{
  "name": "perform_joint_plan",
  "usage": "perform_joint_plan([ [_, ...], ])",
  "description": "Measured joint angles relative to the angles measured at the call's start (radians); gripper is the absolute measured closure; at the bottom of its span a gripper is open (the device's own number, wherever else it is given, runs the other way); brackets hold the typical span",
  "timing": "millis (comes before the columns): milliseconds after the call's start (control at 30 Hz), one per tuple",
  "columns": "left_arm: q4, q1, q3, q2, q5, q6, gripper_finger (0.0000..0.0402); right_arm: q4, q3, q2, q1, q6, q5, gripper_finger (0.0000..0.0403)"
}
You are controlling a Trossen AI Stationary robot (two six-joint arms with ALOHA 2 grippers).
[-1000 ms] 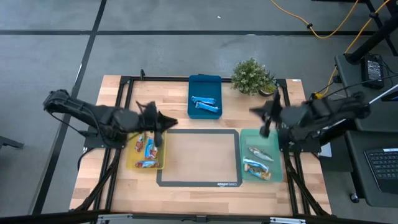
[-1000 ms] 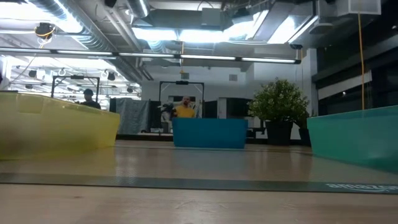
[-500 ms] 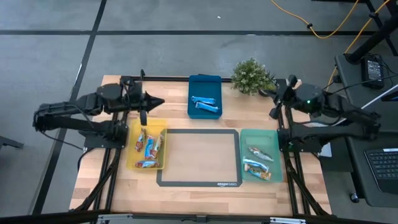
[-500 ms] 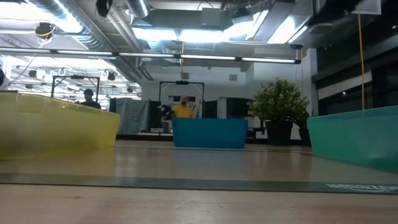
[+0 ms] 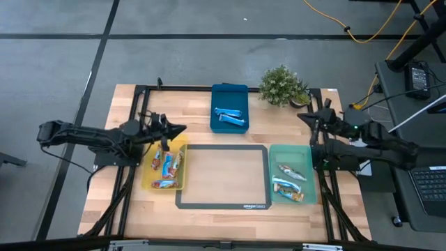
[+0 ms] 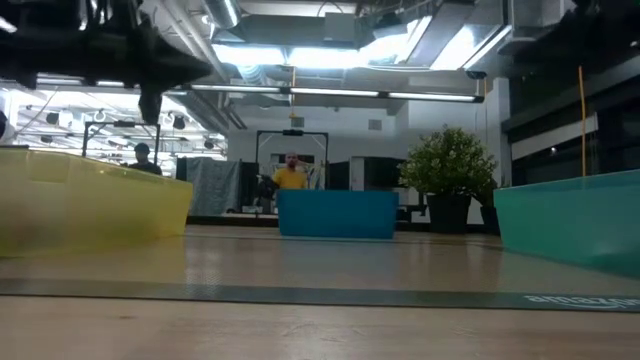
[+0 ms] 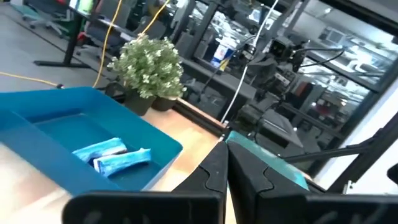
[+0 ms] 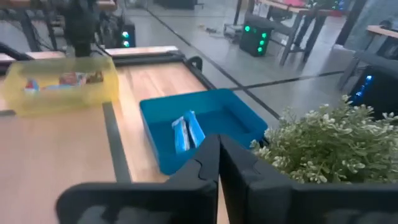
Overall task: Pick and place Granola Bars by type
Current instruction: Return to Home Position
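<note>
Granola Bars [image 5: 229, 117] shiny, blue-white pair in blue bin [image 5: 229, 96]; left claw [image 7: 225, 147], right claw [image 8: 217, 142] pinched together

place: robotics lab | strip lights [image 6: 330, 45] | floor cables [image 5: 346, 28] | metal racks [image 7: 273, 56]

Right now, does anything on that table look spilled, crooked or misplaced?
Nothing stands out. Granola bars lie inside the yellow tray, blue tray and green tray; none strays onto the mat, the plant upright. Left tool by the yellow tray and right tool by the plant are shut.
</note>
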Motion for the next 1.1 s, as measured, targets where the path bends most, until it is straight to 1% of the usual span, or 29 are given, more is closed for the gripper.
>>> perform_joint_plan([
  [133,0.007,-0.003,-0.053,-0.063,0.009,0.000,0.0400,0.012,-0.002,-0.052,0.001,-0.001,-0.001,0.0394],
  [267,-0.030,0.004,-0.116,-0.159,0.022,-0.010,0.0400,0.009,-0.003,-0.093,0.001,-0.001,-0.001,0.0399],
  [333,-0.119,0.016,-0.119,-0.210,0.049,-0.031,0.0400,0.008,-0.003,-0.102,0.000,-0.001,-0.001,0.0396],
  [467,-0.265,0.043,-0.119,-0.308,0.146,-0.035,0.0400,0.009,-0.003,-0.104,0.001,0.000,-0.001,0.0392],
  [567,-0.385,0.066,-0.119,-0.383,0.189,0.005,0.0400,0.009,-0.003,-0.105,0.001,0.001,-0.001,0.0396],
  [667,-0.520,0.088,-0.116,-0.449,0.204,0.073,0.0400,0.009,-0.003,-0.105,0.001,0.002,-0.008,0.0399],
  [733,-0.517,0.103,-0.117,-0.458,0.220,0.139,0.0400,0.009,-0.003,-0.104,0.001,0.002,-0.009,0.0396],
  [833,-0.518,0.124,-0.117,-0.457,0.218,0.229,0.0400,0.010,-0.003,-0.104,0.001,0.015,-0.009,0.0389],
  [967,-0.519,0.141,-0.117,-0.413,0.219,0.314,0.0400,0.010,-0.003,-0.104,0.001,0.018,-0.014,0.0393],
  [1067,-0.519,0.144,-0.117,-0.365,0.223,0.402,0.0400,0.010,-0.003,-0.104,0.001,0.019,-0.036,0.0398],
  [1100,-0.519,0.144,-0.117,-0.352,0.229,0.409,0.0400,0.010,-0.003,-0.104,0.001,0.020,-0.042,0.0398],
])
